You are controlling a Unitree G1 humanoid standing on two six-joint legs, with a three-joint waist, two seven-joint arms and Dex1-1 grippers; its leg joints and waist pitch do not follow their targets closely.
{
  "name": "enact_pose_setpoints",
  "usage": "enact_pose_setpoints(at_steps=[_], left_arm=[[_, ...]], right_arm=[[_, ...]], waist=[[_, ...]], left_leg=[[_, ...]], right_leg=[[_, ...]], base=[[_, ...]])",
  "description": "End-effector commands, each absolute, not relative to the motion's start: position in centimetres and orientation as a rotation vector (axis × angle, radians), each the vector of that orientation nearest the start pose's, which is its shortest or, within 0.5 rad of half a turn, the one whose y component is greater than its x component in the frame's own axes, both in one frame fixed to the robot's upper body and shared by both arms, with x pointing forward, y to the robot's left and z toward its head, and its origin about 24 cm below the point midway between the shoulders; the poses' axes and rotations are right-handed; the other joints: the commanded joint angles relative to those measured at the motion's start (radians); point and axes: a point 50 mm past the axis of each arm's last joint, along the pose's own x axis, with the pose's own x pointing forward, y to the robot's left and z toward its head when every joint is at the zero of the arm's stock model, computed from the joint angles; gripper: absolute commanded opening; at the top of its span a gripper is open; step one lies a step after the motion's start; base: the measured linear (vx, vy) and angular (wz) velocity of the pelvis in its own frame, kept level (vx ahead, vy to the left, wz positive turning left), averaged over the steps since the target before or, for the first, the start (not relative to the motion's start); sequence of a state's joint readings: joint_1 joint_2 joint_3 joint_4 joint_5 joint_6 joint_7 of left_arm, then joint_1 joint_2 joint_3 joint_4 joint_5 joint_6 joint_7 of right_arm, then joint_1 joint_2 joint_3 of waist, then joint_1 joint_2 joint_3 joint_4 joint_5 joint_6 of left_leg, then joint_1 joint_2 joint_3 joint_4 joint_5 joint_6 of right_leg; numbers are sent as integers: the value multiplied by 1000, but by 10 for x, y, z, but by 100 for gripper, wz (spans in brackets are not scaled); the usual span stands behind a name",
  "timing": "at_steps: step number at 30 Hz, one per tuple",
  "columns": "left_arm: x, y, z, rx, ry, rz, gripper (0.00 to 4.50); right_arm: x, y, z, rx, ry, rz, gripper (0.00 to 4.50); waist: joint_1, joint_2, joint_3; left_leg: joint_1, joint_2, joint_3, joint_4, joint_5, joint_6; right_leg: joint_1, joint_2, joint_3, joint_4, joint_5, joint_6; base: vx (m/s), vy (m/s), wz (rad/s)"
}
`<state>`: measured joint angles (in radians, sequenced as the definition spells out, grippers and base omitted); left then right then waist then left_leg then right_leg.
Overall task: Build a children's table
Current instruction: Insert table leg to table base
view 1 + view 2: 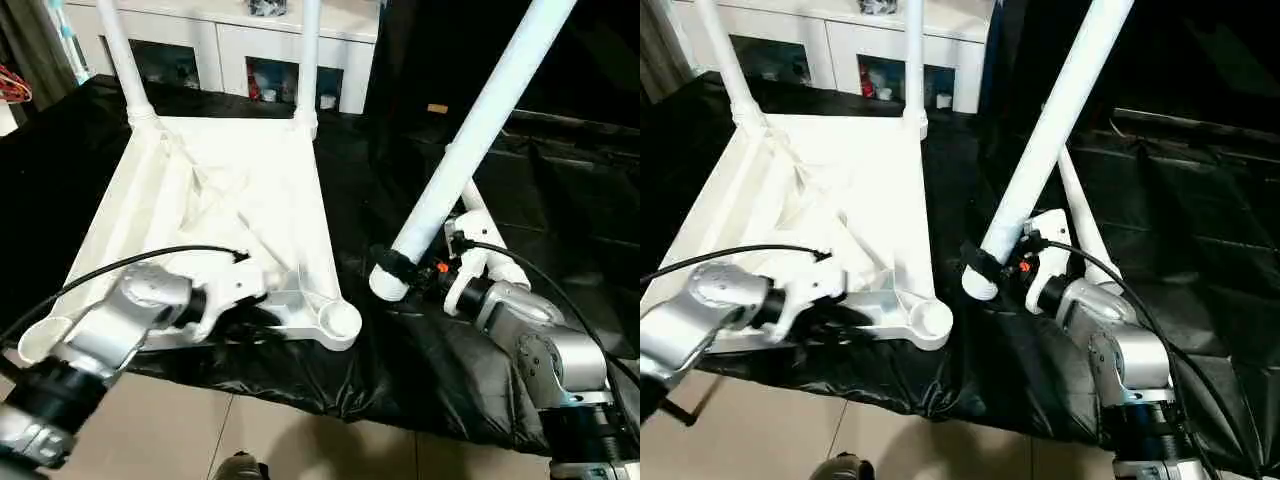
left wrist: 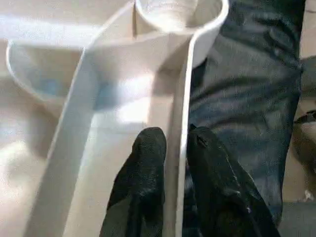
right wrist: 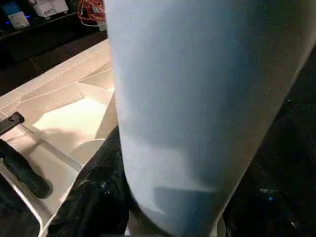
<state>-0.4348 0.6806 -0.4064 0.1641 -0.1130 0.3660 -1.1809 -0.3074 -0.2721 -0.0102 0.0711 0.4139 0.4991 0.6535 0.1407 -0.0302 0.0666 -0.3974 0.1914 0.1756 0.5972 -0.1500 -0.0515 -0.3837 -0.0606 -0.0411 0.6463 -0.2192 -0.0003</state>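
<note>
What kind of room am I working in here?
Likely an indoor living or demo room, not a workshop: a white cabinet with glass doors along the back, a tiled floor in front, and black sheeting draped over the work surface under the table top.

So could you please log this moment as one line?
left hand: pinching tabletop rim | right hand: holding leg | near socket: empty
</note>
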Motion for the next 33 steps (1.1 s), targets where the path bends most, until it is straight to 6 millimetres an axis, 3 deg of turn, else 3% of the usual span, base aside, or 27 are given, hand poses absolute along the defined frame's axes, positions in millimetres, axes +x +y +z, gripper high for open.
enact_pose_setpoints(at_steps=[1,6,11,12,16,19,24,27,33], left_arm=[[280,175,69,523,606,-1284,57],[281,174,68,499,586,-1263,24],[291,156,70,433,494,-1226,0],[294,151,69,433,483,-1219,0],[303,129,64,421,444,-1209,0],[308,111,60,404,423,-1217,0],[314,104,56,435,415,-1197,0],[313,103,54,439,426,-1212,0],[310,104,48,457,457,-1242,0]], right_arm=[[295,-147,83,181,198,754,193],[296,-146,83,184,196,756,193],[297,-146,85,186,189,758,193],[298,-146,85,182,190,763,193],[301,-145,85,158,192,774,193],[305,-143,85,119,195,778,193],[311,-143,84,74,206,772,193],[313,-142,81,65,225,774,193],[318,-143,74,36,259,763,193]], waist=[[-6,14,-70],[-5,13,-70],[-4,10,-70],[-5,4,-70],[-2,3,-71],[-2,1,-73],[0,3,-75],[-2,3,-73],[-3,-5,-71]], left_leg=[[40,41,-14,-83,-296,-75],[39,40,-14,-83,-298,-75],[38,41,-15,-82,-299,-75],[35,41,-14,-83,-288,-70],[34,39,-13,-79,-264,-59],[32,39,-12,-76,-239,-53],[32,38,-11,-74,-225,-43],[34,39,-13,-75,-252,-47],[35,41,-12,-77,-259,-42]], right_leg=[[18,-81,43,-85,-211,-171],[17,-82,43,-86,-226,-169],[20,-86,43,-89,-237,-166],[21,-85,43,-89,-231,-162],[23,-87,45,-94,-251,-146],[25,-86,44,-92,-216,-155],[26,-84,43,-90,-180,-158],[25,-87,43,-96,-229,-157],[23,-88,43,-98,-257,-154]], base=[[0,0,0],[0,0,0],[0,0,0],[0,0,0],[0,0,0],[0,0,0],[0,0,0],[0,0,0],[0,0,0]])
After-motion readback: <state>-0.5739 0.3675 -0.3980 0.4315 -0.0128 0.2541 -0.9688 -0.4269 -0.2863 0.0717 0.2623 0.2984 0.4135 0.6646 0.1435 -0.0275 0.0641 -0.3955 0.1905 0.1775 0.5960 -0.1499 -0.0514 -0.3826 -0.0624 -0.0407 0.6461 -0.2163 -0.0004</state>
